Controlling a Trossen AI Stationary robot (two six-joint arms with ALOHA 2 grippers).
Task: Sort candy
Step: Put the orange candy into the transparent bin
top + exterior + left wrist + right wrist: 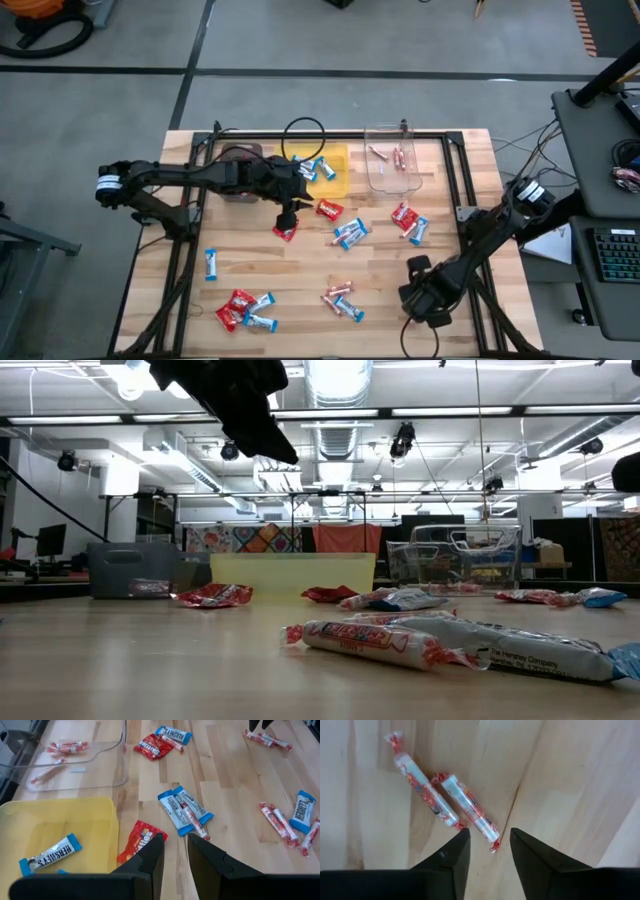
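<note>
Candy lies scattered on the wooden table: red packets (285, 232), blue-and-white bars (350, 232) and slim pink sticks (340, 290). My left gripper (290, 213) hangs open above the table in front of the yellow bin (325, 170), just over one red packet; in its wrist view another red packet (140, 841) lies flat beside its finger, next to the bin wall. My right gripper (412, 290) is open near the table's near right part. Two pink sticks (470, 810) lie on the wood just ahead of its fingers (452, 857).
The yellow bin (55, 830) holds blue-and-white bars (50, 855). The clear bin (393, 165) at the far edge holds pink sticks. A grey bin (237, 165) sits under my left arm. More candy lies near the table's near left (240, 312) and right of centre (408, 220).
</note>
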